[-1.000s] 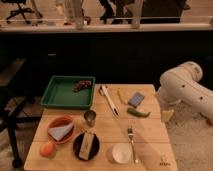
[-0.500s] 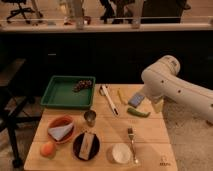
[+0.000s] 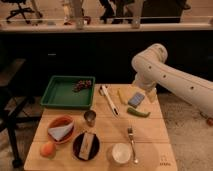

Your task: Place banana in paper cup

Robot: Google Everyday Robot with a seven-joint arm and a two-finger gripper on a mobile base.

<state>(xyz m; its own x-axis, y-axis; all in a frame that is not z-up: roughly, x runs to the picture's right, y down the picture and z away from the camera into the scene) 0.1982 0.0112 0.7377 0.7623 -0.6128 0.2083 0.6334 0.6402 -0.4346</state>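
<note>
The banana (image 3: 120, 96), slim and pale yellow, lies on the wooden table (image 3: 155, 145) right of the long white utensil (image 3: 109, 100). The paper cup (image 3: 120, 152), white and round, stands near the front edge, left of the fork (image 3: 132, 142). My white arm (image 3: 167, 77) reaches in from the right and bends down over the table's back right corner. The gripper (image 3: 148, 93) hangs at its end, just right of a blue-grey block (image 3: 136, 99), a short way right of the banana and far behind the cup.
A green vegetable (image 3: 138, 112) lies in front of the block. A small metal cup (image 3: 90, 117) stands mid-table. A green tray (image 3: 60, 95) with grapes (image 3: 83, 85) sits back left. An orange bowl (image 3: 60, 130), a black plate (image 3: 86, 146) and an orange fruit (image 3: 47, 149) are front left.
The arm has swung leftward from the right side, over the table's back right corner, bringing the gripper close to the blue-grey block. The objects on the table have not moved.
</note>
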